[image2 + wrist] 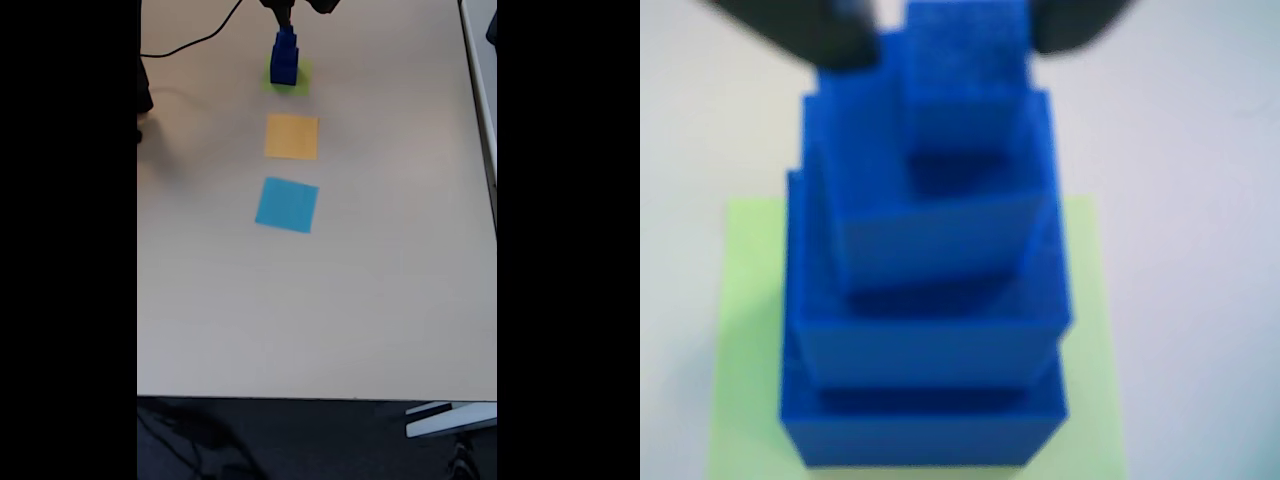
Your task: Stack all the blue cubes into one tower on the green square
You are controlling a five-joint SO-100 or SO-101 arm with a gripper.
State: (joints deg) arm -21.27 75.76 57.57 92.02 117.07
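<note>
Several blue cubes [930, 300] stand in one stepped tower, largest at the bottom, on the green square [748, 330]. The smallest cube [965, 80] sits on top. My gripper [955, 35] straddles that top cube: the right finger [1080, 25] touches its side and the left finger [835, 40] stands a narrow gap away, and the gripper is nearly shut. In the fixed view the tower [284, 55] rises from the green square [301, 81] at the far end of the table, with the gripper [287, 14] right above it. The wrist view is blurred.
An orange square [291, 136] and a light-blue square [287, 204] lie in a row nearer the camera than the green one. A black cable [195, 42] runs across the far left of the white table [320, 300].
</note>
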